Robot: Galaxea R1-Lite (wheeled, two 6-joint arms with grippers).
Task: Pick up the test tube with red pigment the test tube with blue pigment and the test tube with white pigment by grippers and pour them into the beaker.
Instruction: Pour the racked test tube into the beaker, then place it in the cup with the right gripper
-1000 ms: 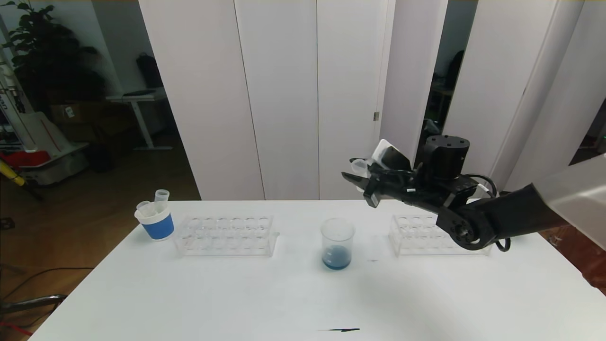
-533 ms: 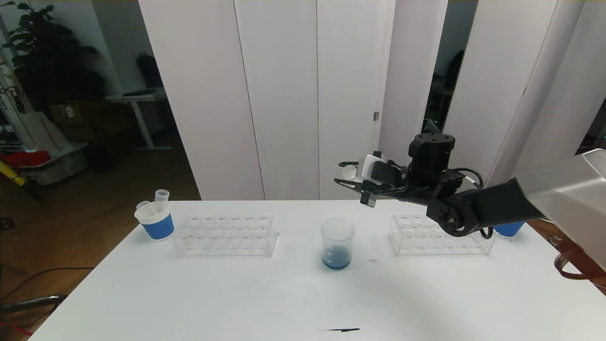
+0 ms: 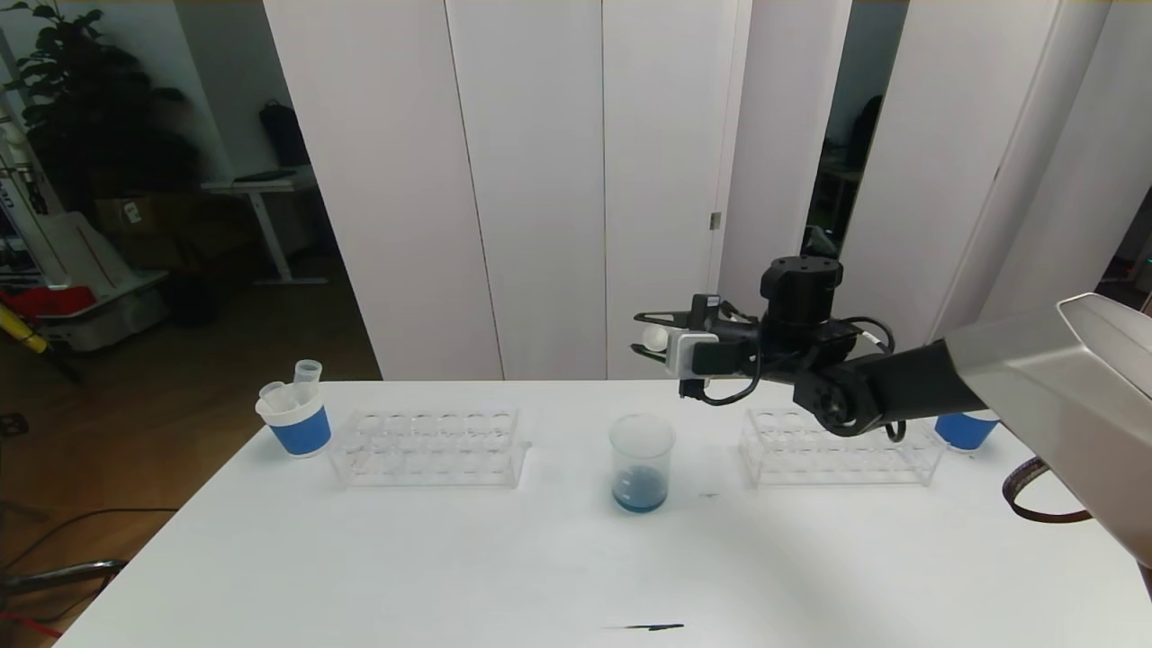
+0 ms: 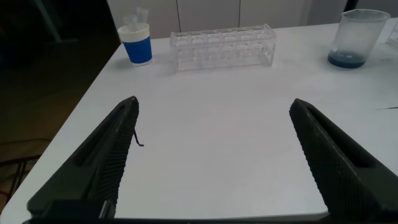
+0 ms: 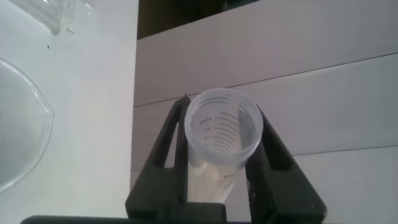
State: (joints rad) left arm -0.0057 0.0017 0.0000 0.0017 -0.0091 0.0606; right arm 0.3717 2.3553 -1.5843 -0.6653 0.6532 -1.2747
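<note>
My right gripper [image 3: 644, 338] hangs above and a little behind the beaker [image 3: 642, 463], shut on the test tube with white pigment [image 3: 656, 337]. In the right wrist view the tube [image 5: 224, 134] sits tilted between the jaws of the right gripper [image 5: 224, 118], its open mouth showing and cream liquid lying inside; the beaker's rim [image 5: 25, 124] shows off to one side. The beaker holds blue liquid at its bottom. My left gripper [image 4: 214, 106] stands open and empty over bare table. No tube with red pigment or blue pigment is in view.
A blue-banded cup [image 3: 295, 423] with clear tubes stands at the table's left, beside a clear rack [image 3: 427, 445]. A second rack [image 3: 837, 445] and another blue cup [image 3: 963, 430] lie under my right arm. A small black mark [image 3: 648, 626] lies near the front edge.
My right wrist has rolled and the gripper has shifted slightly left, tilting the tube above the beaker. The arm has swung left, uncovering the right-hand blue cup. The left gripper has not moved.
</note>
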